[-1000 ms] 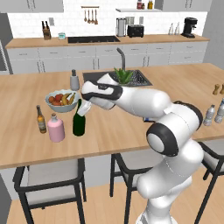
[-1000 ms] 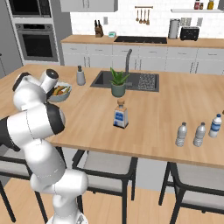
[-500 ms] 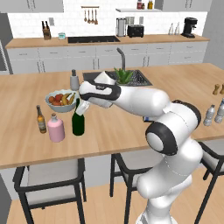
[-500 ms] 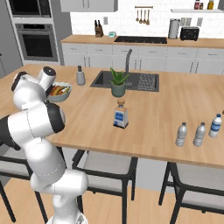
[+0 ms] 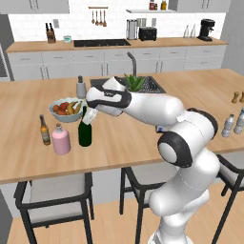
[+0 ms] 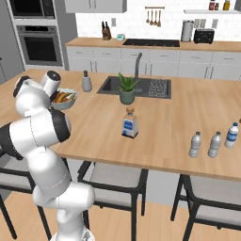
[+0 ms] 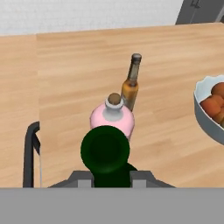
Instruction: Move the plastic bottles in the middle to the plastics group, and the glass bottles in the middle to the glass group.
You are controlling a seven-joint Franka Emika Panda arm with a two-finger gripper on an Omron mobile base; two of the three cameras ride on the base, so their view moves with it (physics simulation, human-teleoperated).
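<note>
From the left we see the brown beer bottle [image 5: 45, 130], then the pink flask [image 5: 61, 139] — and right beside it the green wine bottle [image 5: 85, 129], held just above the counter [image 5: 124, 143]. Our gripper [image 5: 90, 116] is squeezed tight on its neck — the fruit bowl [image 5: 66, 109] sits just behind.

1. Green wine bottle [image 5: 85, 134]: you see it upright, left of centre in the left base view, just right of the pink flask [image 5: 61, 139] and brown beer bottle [image 5: 44, 130].
2. Blue-labelled bottle [image 6: 129, 123]: upright, mid-frame in the right base view.
3. Pale plastic bottles [image 6: 214, 143]: upright, right edge.
</note>
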